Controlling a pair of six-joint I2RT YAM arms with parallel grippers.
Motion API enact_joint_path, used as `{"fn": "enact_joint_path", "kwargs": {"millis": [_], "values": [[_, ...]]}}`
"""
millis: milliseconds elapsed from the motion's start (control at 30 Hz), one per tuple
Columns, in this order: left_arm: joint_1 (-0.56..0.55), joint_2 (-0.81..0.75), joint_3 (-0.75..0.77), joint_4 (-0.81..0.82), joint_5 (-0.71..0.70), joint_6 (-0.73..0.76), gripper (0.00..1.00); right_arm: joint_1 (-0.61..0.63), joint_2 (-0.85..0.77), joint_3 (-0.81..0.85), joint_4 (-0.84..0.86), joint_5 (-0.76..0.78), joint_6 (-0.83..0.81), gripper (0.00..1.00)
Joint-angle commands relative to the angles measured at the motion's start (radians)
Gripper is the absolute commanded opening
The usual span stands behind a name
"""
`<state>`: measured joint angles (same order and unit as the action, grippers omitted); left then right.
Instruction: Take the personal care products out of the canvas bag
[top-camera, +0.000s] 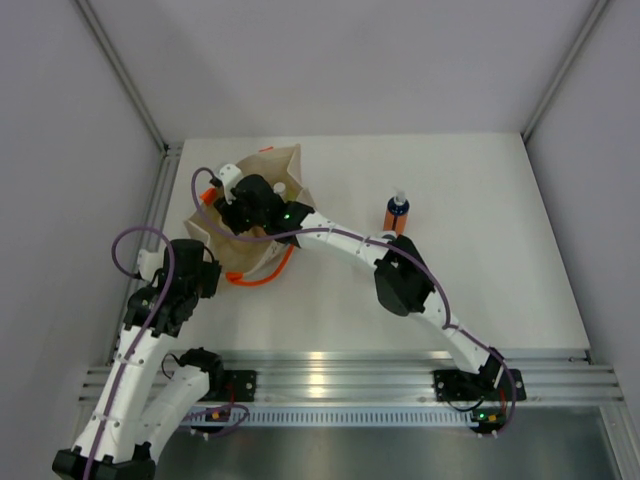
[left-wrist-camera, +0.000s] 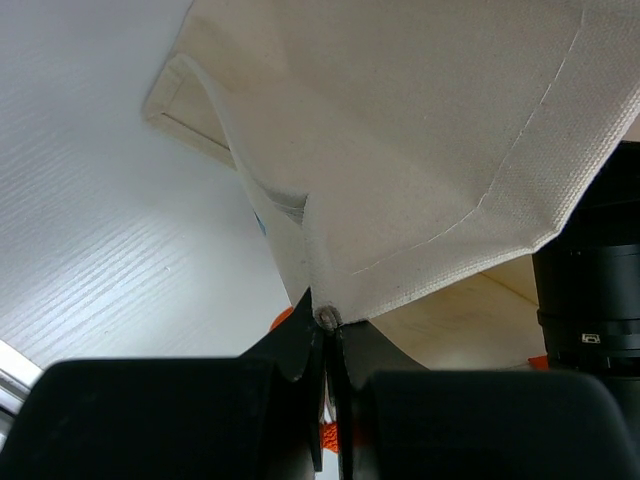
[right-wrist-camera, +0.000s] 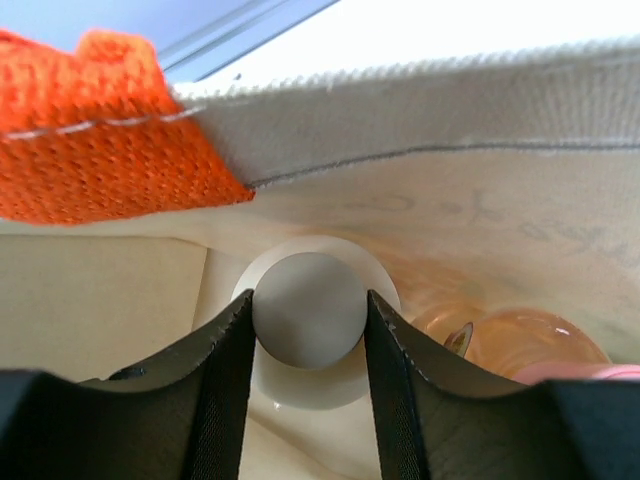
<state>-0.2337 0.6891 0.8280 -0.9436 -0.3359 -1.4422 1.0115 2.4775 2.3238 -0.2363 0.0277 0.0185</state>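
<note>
The beige canvas bag (top-camera: 278, 164) lies at the table's back left, its orange handle (top-camera: 262, 279) trailing toward me. My left gripper (top-camera: 213, 252) is shut on the bag's hemmed edge (left-wrist-camera: 327, 318), holding the canvas (left-wrist-camera: 420, 130) up. My right gripper (top-camera: 232, 208) reaches into the bag's mouth; in the right wrist view its jaws (right-wrist-camera: 308, 310) press both sides of the grey cap of a cream squat bottle (right-wrist-camera: 320, 375). A peach bottle with pink cap (right-wrist-camera: 520, 340) lies beside it inside. The orange bottle with dark-blue top (top-camera: 398, 213) stands on the table, right of the bag. Another bottle with a white cap shows inside the bag.
The bag's rim (right-wrist-camera: 420, 110) and orange handle (right-wrist-camera: 90, 130) hang close above my right fingers. My right arm (left-wrist-camera: 590, 290) crosses the bag's opening. An aluminium rail (top-camera: 340, 375) runs along the near edge; enclosure walls stand left, right and behind.
</note>
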Motion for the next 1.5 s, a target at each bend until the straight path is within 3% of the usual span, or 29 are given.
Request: {"fn": "enact_joint_path", "kwargs": {"millis": [0, 100, 233, 600, 1467], "values": [[-0.001, -0.005, -0.010, 0.017, 0.044, -0.020, 0.00, -0.001, -0.026, -0.013, 0.097, -0.005, 0.000, 0.25], [-0.001, -0.002, -0.006, 0.017, 0.044, -0.018, 0.00, 0.002, -0.061, -0.055, 0.118, -0.017, 0.006, 0.08], [-0.001, 0.001, -0.001, 0.017, 0.043, -0.014, 0.00, 0.010, -0.104, -0.089, 0.178, -0.023, 0.017, 0.00], [-0.001, 0.000, 0.010, 0.016, 0.031, -0.006, 0.00, 0.022, -0.230, -0.121, 0.265, -0.052, 0.008, 0.00], [-0.001, 0.004, 0.005, 0.017, 0.043, -0.023, 0.00, 0.032, -0.560, -0.236, 0.252, -0.106, -0.046, 0.00]]}}
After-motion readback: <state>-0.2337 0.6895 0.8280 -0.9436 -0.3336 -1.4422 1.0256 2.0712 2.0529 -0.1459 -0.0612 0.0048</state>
